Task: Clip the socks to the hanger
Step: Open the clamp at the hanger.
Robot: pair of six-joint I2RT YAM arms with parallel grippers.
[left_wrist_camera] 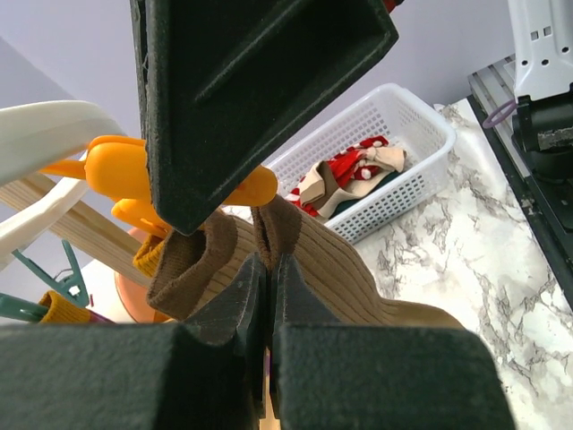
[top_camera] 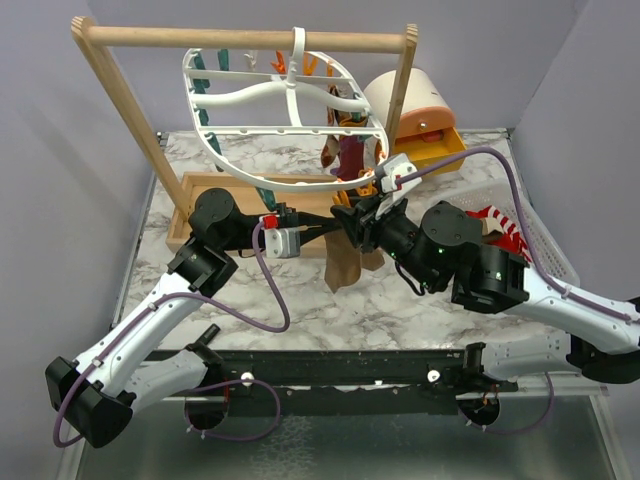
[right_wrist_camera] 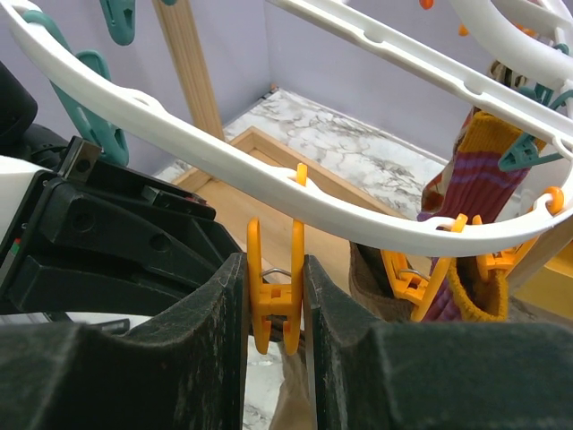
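The white oval hanger [top_camera: 290,120] hangs from the wooden rack's bar, and its ring crosses the right wrist view [right_wrist_camera: 224,161]. My right gripper [right_wrist_camera: 275,269] is shut on an orange clip [right_wrist_camera: 275,296] under the ring and squeezes its handles. My left gripper [left_wrist_camera: 267,269] is shut on the cuff of a tan-brown sock [left_wrist_camera: 358,278] and holds it up at that clip's lower tips. From above the sock [top_camera: 345,265] hangs below both grippers, left [top_camera: 335,228] and right [top_camera: 352,215]. A maroon sock [right_wrist_camera: 474,170] hangs from a clip to the right.
The wooden rack [top_camera: 130,110] stands in its tray [top_camera: 190,215] at the back. A white slatted basket [top_camera: 545,250] at the right holds a red-and-white striped sock [top_camera: 505,230] and others. A cream and orange container [top_camera: 420,105] sits at the back right. Teal clips [right_wrist_camera: 94,125] dangle on the left.
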